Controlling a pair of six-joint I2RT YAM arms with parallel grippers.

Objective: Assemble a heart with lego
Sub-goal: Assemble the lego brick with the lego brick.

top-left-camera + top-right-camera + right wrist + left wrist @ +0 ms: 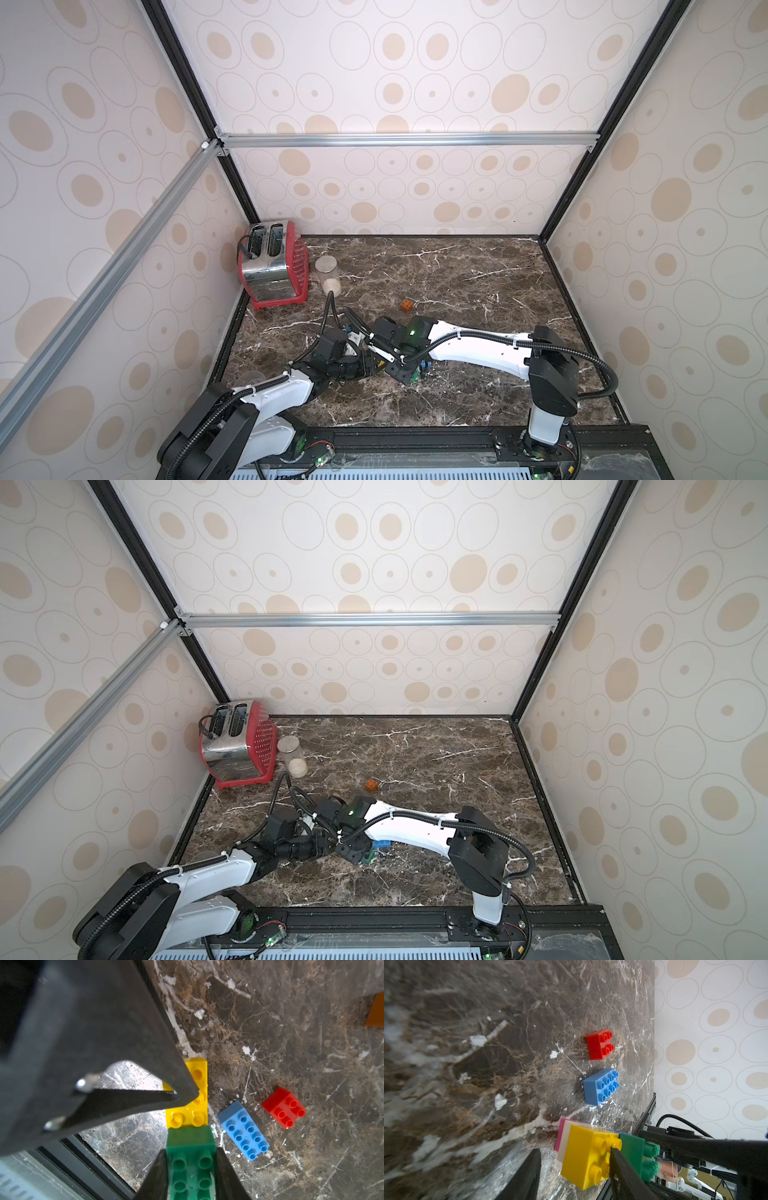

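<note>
**brickfan:** Where was the heart (pixel 591 1157), and how'd you hold it?

**me:** On the table (pixel 488 1064), part-built. My right hand (pixel 191 1154) pinched the green brick (pixel 190 1140) by its flat sides. My left hand (pixel 575 1148) sat narrow over the yellow brick (pixel 187 1118), grip unclear. Light, stiff, slick plastic, I'd say.

Tabletop (pixel 457 270): dark marble-look, polished, glossy w/ pale veins. Yellow brick (pixel 583 1159), green brick (pixel 190 1142), blue brick (pixel 600 1086), red brick (pixel 600 1044): smooth shiny plastic. Toaster (pixel 266 272): mirror-bright chrome metal body, red perforated side. Jar (pixel 328 272): clear glass. Frame rail (pixel 395 139): brushed aluminium, satin. Walls (pixel 415 62): matt, paper-like.
</note>
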